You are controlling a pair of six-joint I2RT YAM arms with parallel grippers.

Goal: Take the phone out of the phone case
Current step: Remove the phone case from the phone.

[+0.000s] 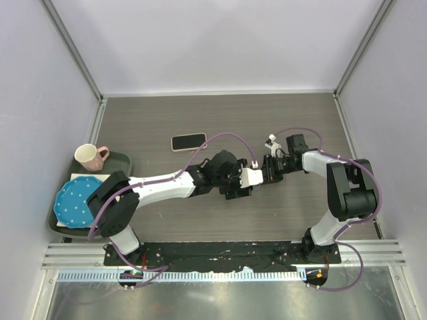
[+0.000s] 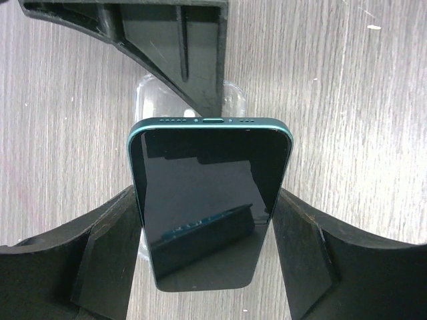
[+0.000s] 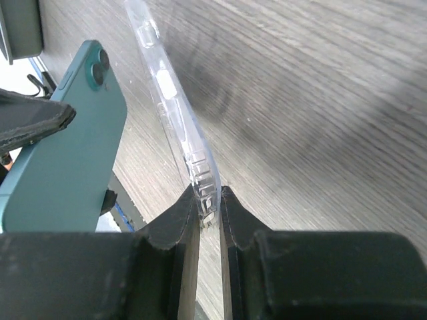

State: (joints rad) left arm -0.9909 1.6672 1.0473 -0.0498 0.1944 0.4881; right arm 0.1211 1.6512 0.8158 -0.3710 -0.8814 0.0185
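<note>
My left gripper point(image 1: 248, 179) point(image 2: 209, 223) is shut on the sides of a teal phone point(image 2: 210, 193) with a black screen and holds it above the table. The phone's teal back with two camera lenses shows in the right wrist view point(image 3: 63, 167). My right gripper point(image 1: 269, 167) point(image 3: 210, 200) is shut on the edge of a clear phone case point(image 3: 175, 110). The case stands apart from the phone, just beside its back. In the left wrist view a bit of the clear case point(image 2: 235, 100) shows beyond the phone's bottom edge. Both grippers meet at mid-table.
A second phone in a pink case point(image 1: 189, 141) lies flat farther back on the table. A pink mug point(image 1: 89, 157) and a blue dotted plate point(image 1: 75, 201) sit on a dark tray point(image 1: 123, 162) at the left edge. Walls enclose the table.
</note>
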